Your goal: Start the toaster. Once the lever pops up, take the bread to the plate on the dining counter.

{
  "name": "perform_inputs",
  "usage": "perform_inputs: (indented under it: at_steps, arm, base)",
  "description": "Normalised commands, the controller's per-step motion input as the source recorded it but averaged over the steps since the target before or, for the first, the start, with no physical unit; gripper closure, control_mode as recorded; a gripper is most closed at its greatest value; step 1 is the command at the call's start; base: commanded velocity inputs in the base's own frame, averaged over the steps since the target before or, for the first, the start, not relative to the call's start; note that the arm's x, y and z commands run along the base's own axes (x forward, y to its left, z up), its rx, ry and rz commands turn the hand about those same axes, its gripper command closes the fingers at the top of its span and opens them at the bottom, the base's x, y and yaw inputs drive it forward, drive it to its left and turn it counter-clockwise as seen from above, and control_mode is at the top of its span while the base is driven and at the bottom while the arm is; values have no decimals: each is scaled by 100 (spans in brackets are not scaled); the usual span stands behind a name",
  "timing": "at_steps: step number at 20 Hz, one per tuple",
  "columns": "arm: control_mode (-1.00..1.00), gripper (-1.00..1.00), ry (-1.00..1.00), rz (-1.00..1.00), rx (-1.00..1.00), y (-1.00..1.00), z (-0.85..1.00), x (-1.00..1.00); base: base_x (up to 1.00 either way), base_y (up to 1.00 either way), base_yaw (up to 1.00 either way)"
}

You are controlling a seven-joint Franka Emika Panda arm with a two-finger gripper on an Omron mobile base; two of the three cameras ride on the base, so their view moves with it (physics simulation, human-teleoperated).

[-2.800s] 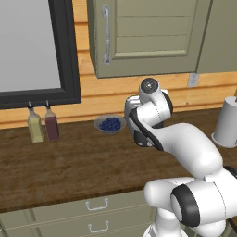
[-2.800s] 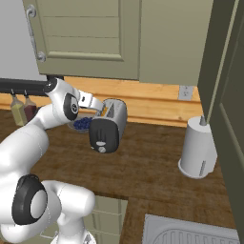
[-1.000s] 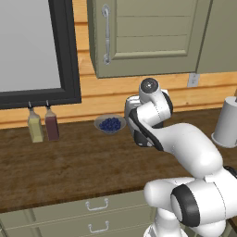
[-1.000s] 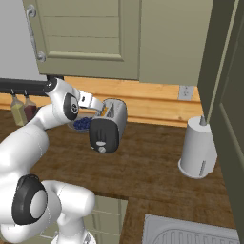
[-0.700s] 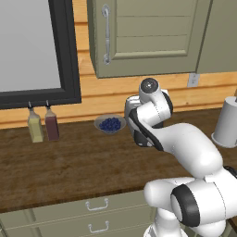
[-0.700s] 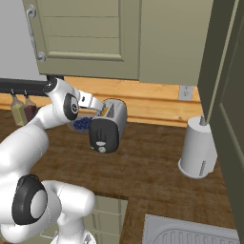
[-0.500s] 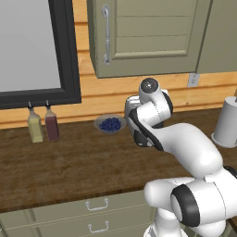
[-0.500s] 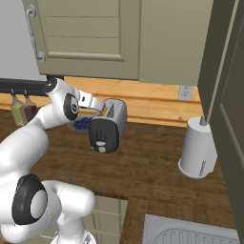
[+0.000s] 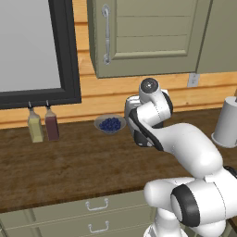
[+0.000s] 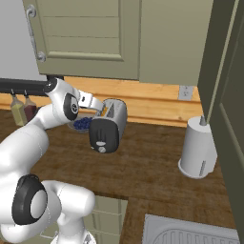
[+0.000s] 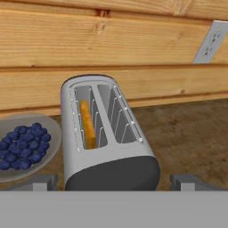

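On the wooden surface [image 10: 157, 157] we count one toaster [image 10: 108, 125], one bread slice [image 11: 87, 124] in its left slot, one bowl of blueberries [image 9: 110, 124], two bottles [image 9: 42, 126] and one grey cylinder [image 10: 198, 147]. The toaster sits just ahead of our claw [image 11: 113, 181], between its widely spread fingertips [image 11: 38, 181]. The hand view shows the slots and bread; the left base view has our arm covering the toaster.
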Motion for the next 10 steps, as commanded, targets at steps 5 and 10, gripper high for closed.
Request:
perform_inputs:
  at_steps: [5, 10]
  arm:
    - [-100, -100, 0, 0, 0, 0, 0, 0]
    - [-100, -100, 0, 0, 0, 0, 0, 0]
  base:
    - [0, 0, 0]
    - [0, 0, 0]
